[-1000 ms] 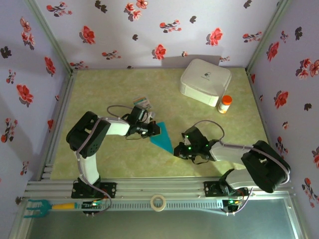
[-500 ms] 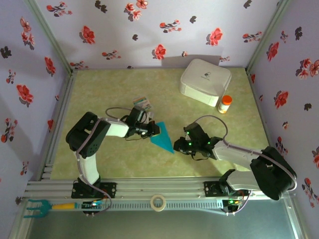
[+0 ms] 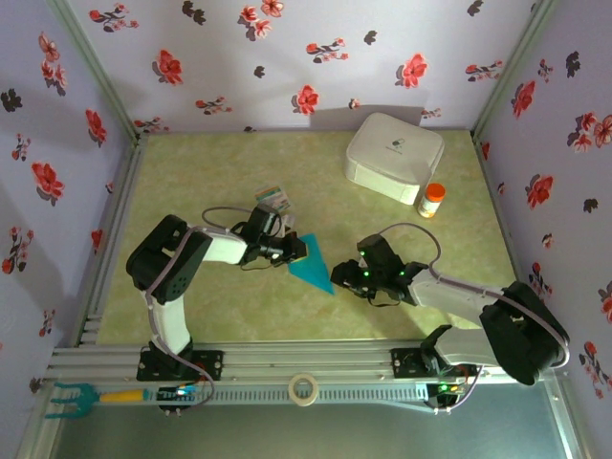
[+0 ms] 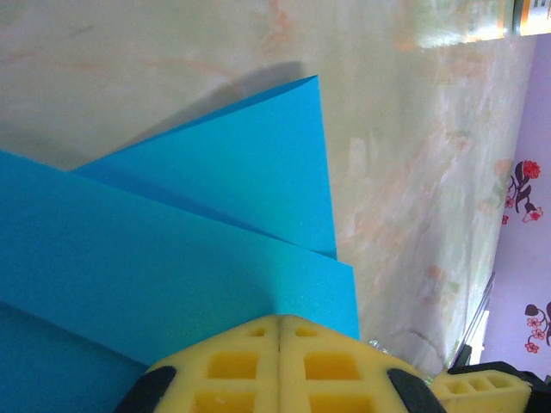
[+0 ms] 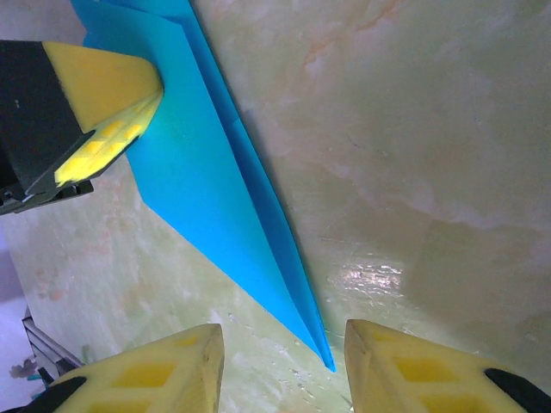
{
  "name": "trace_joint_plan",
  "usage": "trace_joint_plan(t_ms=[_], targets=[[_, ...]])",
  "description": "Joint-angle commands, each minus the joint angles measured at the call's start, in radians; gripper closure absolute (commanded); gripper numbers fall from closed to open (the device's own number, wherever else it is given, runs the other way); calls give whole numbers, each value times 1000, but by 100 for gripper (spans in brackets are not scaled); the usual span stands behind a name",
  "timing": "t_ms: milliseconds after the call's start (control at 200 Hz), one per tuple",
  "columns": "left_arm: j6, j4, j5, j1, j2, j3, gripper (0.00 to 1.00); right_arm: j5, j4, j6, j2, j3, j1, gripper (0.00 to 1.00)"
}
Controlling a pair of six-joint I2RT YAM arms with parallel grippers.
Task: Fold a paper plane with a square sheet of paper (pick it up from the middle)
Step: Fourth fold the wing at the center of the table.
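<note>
Right now the left gripper [image 3: 292, 251] has its jaws pressed fully together on the wide end of the paper plane [image 3: 311, 268], a turquoise sheet folded into a narrow, pointed wedge. In the left wrist view the two yellow fingers [image 4: 241, 361] meet with no gap at the paper plane's [image 4: 172, 258] edge, and layered folds with lengthwise creases spread out ahead of them.

The paper plane lies near the middle of the tabletop [image 3: 191, 182], its sharp tip aimed towards the right arm. It seems to rest flat on the surface, though the overhead view is too small to be sure.

The right gripper [image 3: 339, 279] is partly open and holds nothing. In its wrist view the gripper [image 5: 282, 331] has its fingers apart, and the tip of the paper plane [image 5: 215, 189] reaches in between them without touching either. The left gripper [image 5: 142, 95] shows at the upper left there, clamped on the sheet.

A white rounded box [image 3: 394, 156] and a small orange-capped bottle [image 3: 433, 201] stand at the far right, well apart from the paper. A printed card [image 3: 274, 199] lies just behind the left arm.
</note>
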Motion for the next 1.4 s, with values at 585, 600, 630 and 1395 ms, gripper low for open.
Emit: trace_joint_plan(t_ms=[585,600,630,1395], targets=[[1,-62,-29,10,15,-6,100,-107,160,108,111,-40,-18,54],[0,-62,-28,9,15,-6,100,-108,166,109,115,-42,-18,54],[1,-62,-29,11,15,-5,100,-113,176,113,120,-45,-18,54],[2,-59,-21,17,15,-6,100,-160,238,164,112,-78,-30,56]])
